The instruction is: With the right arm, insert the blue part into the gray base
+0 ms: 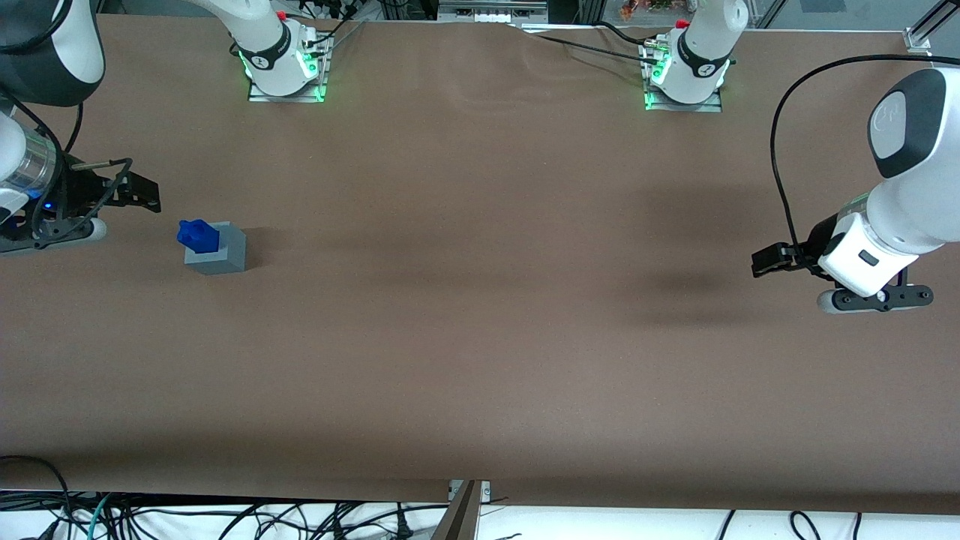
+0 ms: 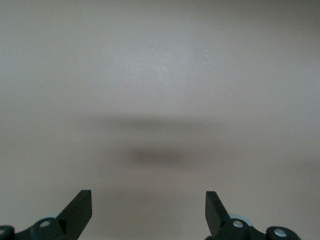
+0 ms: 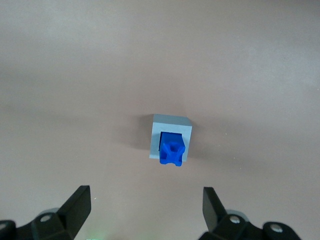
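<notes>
Risk now sits mostly with the blue part (image 1: 198, 235): it stands in the top of the gray base (image 1: 217, 248), but from the front camera it appears to lean toward the working arm's edge of the cube and to overhang it slightly, so I judge it may be only partly seated, not pressed home. The right arm's tool (image 1: 142, 193) hangs above the worktop (image 1: 480, 337), near the pair but clear of them, roughly at their ten o'clock in the front view. Its fingers (image 3: 77, 205) are spread wide apart with nothing between them.

Seen from the working wrist, the blue part (image 3: 171, 148) covers the edge of the base (image 3: 171, 125) nearest the tool, which supports the doubt about seating.

Several things could go wrong. If the tool descends to push the part down off-centre, the part could tip out of the recess, or the light cube could slide or topple on the smooth worktop. A sideways sweep at low height could also knock both over. If the arm simply leaves, a half-seated part may count as unfinished.
</notes>
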Controlling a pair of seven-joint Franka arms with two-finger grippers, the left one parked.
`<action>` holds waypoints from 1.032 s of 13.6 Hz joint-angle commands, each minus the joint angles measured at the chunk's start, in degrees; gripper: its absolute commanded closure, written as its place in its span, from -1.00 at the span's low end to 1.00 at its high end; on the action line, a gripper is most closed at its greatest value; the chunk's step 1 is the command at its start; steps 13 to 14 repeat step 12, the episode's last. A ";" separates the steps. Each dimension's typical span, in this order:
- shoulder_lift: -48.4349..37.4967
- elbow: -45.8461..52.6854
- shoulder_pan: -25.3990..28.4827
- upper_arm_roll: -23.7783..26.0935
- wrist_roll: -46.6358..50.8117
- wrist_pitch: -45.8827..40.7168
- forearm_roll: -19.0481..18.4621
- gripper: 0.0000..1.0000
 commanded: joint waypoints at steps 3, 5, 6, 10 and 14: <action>-1.60 4.76 -12.15 13.20 0.19 -2.02 0.68 -0.98; -5.20 -0.49 -19.45 18.75 3.69 -0.97 1.03 -0.98; -7.14 -3.22 -23.41 22.60 4.49 0.26 1.04 -0.98; -9.79 -6.85 -26.52 25.19 4.41 2.29 0.95 -0.98; -9.88 -6.76 -26.70 25.19 4.33 2.29 0.86 -0.98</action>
